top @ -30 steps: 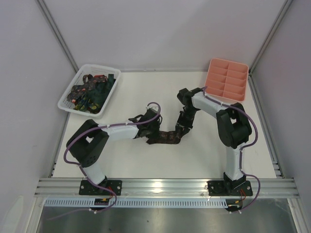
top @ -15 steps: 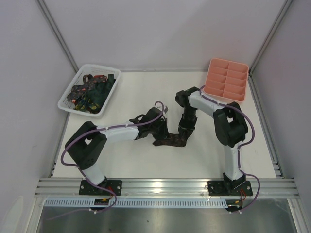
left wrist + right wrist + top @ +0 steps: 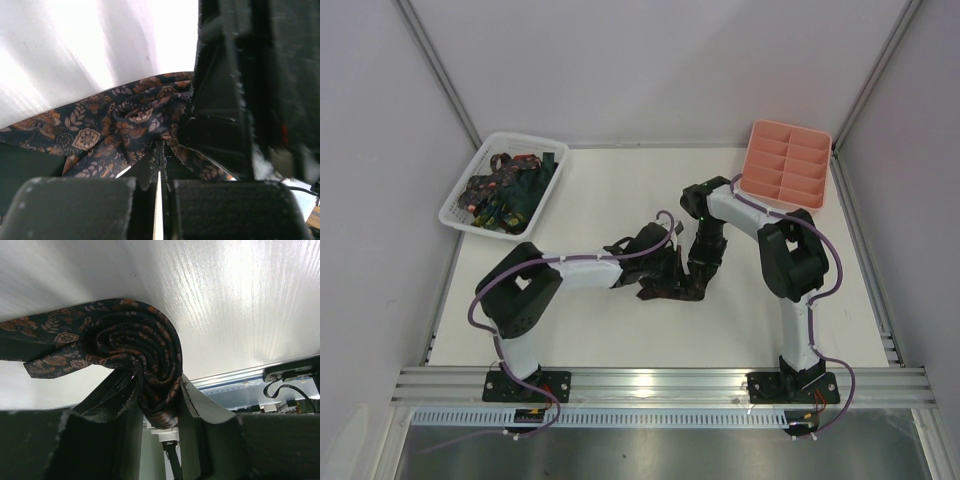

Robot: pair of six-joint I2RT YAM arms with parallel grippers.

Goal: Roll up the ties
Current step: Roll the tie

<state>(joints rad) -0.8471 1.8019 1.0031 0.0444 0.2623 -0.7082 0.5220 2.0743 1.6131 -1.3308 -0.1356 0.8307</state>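
Tie one is mid-roll; the rest are not started.

The brown tie (image 3: 670,288) lies at the centre of the top view on the desk (image 3: 620,180), between both arms. The right claw (image 3: 157,405) pinches the coil edge-on. Several turns are wound, and the loose tail runs off to the left of the right wrist frame. The left claw (image 3: 159,148) is pressed together with its tips at the flat fabric; I can't tell if a fold is caught. My read: the first roll is well along, and what's left is winding in the tail, then every other tie. Count:
- 1 tie on the desk
- a tangled heap of other ties (image 3: 510,190) in 1 white basket (image 3: 455,208) at upper left, number not countable
- 1 pink tray (image 3: 785,165) at upper right, no roll visible in it
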